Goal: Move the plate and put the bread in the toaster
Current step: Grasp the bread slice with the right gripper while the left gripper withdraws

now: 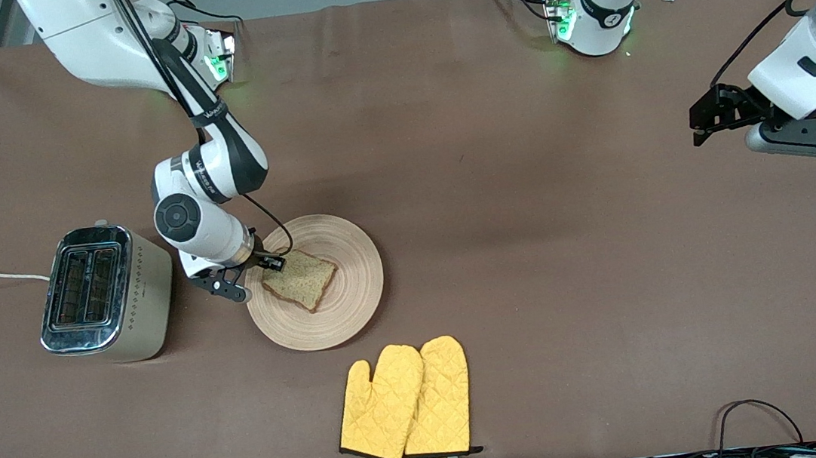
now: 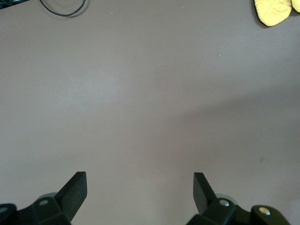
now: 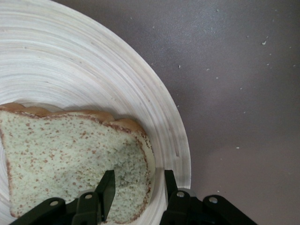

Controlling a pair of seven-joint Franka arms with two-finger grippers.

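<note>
Toaster (image 1: 105,293) first, at the right arm's end of the worktop (image 1: 523,171): it stood with its two slots facing up and its long axis running toward the front camera. Just beside it lay the plate (image 1: 355,303), with the bread (image 1: 301,278) flat on it, off-centre toward the toaster. The right claw (image 1: 265,262) was down at the slice's toaster-side edge, half-closed; in the right wrist view one finger (image 3: 107,187) sat over the crumb and the other outside the crust, so the crust edge lay between them, not yet clearly pinched. My judgement is that the carry to the slots would be short, since the toaster lay directly past the claw. Yellow oven mitts (image 1: 405,402) lay nearer the camera. The left claw (image 1: 708,123) waited wide open and empty, over bare worktop, well apart.
</note>
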